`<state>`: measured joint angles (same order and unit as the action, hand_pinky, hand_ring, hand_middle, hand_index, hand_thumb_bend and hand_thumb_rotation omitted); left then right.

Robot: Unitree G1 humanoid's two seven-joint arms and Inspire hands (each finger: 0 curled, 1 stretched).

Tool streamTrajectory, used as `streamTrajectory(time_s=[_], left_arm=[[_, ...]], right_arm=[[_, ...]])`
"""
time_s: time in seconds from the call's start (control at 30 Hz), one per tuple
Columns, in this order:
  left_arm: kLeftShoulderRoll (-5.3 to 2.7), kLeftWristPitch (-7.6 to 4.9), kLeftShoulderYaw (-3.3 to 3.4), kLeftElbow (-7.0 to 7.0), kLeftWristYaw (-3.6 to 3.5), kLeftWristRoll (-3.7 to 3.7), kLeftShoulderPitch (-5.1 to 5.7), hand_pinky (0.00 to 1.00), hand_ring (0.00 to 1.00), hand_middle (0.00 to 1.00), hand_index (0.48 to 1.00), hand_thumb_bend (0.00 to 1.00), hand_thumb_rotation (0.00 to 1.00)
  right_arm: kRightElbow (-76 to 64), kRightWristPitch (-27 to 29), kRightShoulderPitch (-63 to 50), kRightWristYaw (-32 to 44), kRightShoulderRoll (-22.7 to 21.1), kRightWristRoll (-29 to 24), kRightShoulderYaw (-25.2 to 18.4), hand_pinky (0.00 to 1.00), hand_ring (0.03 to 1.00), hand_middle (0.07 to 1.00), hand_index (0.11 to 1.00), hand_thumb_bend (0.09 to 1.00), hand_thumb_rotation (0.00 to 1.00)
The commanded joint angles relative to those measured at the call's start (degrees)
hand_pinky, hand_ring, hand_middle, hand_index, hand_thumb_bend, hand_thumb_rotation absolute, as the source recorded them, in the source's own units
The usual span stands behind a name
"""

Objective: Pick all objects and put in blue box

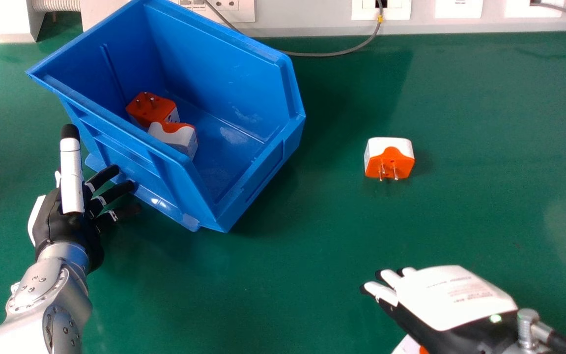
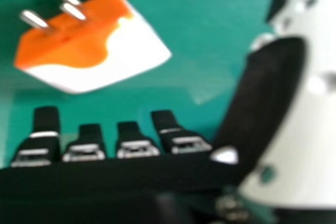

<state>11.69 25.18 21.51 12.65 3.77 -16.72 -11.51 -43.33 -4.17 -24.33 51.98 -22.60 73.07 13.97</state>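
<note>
Midway through the job, we hold our right hand point(image 1: 452, 300) palm-down over a green tabletop point(image 1: 273, 295), fingers extended, slightly apart and gripping nothing, just beside an orange-and-white plastic plug adapter point(image 2: 89, 45). We appear to be lining up its pick; next we need to settle fingers and thumb around its body, close, then lift toward the box. Our left hand point(image 1: 69, 221) is beside the angular blue plastic box point(image 1: 263, 179). Farther off, we see a second adapter point(image 1: 389, 158) right of the box, while a third adapter point(image 1: 177, 140) and a fourth adapter point(image 1: 153, 109) sit inside.
</note>
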Motion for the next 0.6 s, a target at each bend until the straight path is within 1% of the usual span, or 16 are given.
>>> streamTrajectory(time_s=[0.0, 0.1, 0.2, 0.33, 0.47, 0.5, 0.53, 0.57], left_arm=[[-0.17, 0.85, -0.2, 0.81, -0.02, 0.39, 0.55, 0.64, 0.73, 0.83, 0.885, 0.86, 0.94], [-0.11, 0.84, -0.06, 1.0, -0.14, 0.26, 0.48, 0.64, 0.73, 0.83, 0.885, 0.86, 0.94], [-0.1, 0.78, -0.07, 1.13, -0.07, 0.35, 0.46, 0.65, 0.73, 0.83, 0.885, 0.86, 0.94], [-0.11, 1.27, -0.08, 0.61, 0.21, 0.35, 0.49, 0.65, 0.73, 0.83, 0.885, 0.86, 0.94], [-0.12, 1.11, -0.14, 0.68, 0.16, 0.41, 0.49, 0.65, 0.73, 0.83, 0.885, 0.86, 0.94], [-0.07, 0.97, -0.14, 0.92, 0.07, 0.43, 0.42, 0.65, 0.73, 0.83, 0.885, 0.86, 0.94], [-0.06, 1.06, -0.13, 0.78, 0.02, 0.37, 0.46, 0.65, 0.73, 0.83, 0.885, 0.86, 0.94], [-0.11, 1.3, -0.11, 0.27, 0.01, 0.24, 0.64, 0.65, 0.73, 0.83, 0.885, 0.86, 0.94]], right_arm=[[0.0, 0.8, -0.4, -1.6, -0.2, 2.3, 0.2, 0.86, 1.0, 1.0, 0.94, 1.0, 0.31], [1.4, 1.6, -0.1, -2.5, -0.5, 4.1, 0.5, 0.86, 1.0, 1.0, 0.94, 1.0, 0.3], [2.8, 1.9, 0.2, -3.7, -0.1, 5.1, 0.6, 0.87, 1.0, 1.0, 0.939, 1.0, 0.28], [4.4, 1.4, 0.3, -4.9, 0.6, 5.9, 0.8, 0.87, 1.0, 1.0, 0.938, 1.0, 0.23], [5.7, 0.9, 0.3, -6.9, 1.3, 6.1, 0.8, 0.87, 1.0, 1.0, 0.935, 1.0, 0.19], [6.1, 0.7, 0.3, -8.0, 1.5, 5.9, 0.7, 0.86, 1.0, 1.0, 0.933, 1.0, 0.18], [6.6, 0.6, 0.3, -9.1, 1.6, 5.8, 0.5, 0.86, 1.0, 1.0, 0.933, 1.0, 0.18], [7.2, 0.5, 0.4, -10.1, 1.8, 5.8, 0.5, 0.86, 1.0, 1.0, 0.931, 1.0, 0.16]])
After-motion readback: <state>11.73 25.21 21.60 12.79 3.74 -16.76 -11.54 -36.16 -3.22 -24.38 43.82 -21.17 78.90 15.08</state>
